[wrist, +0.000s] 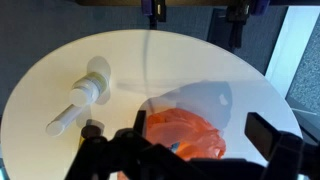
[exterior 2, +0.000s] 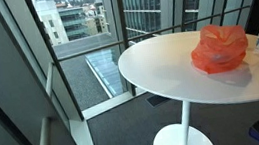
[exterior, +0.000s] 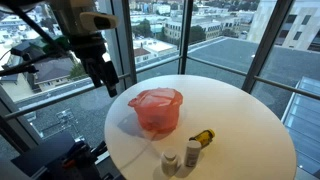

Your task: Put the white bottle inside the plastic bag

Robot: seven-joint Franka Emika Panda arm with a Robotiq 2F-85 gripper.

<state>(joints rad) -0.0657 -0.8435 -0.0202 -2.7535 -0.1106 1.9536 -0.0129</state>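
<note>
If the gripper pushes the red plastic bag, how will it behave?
Probably floppy: the plastic bag looks thin and crumpled. Likely light, so it may slide on the smooth table rather than resist. Its open mouth could collapse.

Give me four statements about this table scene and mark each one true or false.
1. The plastic bag sits on the round white table. True.
2. The tool grips a white bottle. False: it is open and empty, raised off to one side of the bag.
3. An amber bottle lies on its side near the white bottles. True.
4. A white bottle is already inside the bag. False: the white bottles in view stand on the table, outside the bag.
</note>
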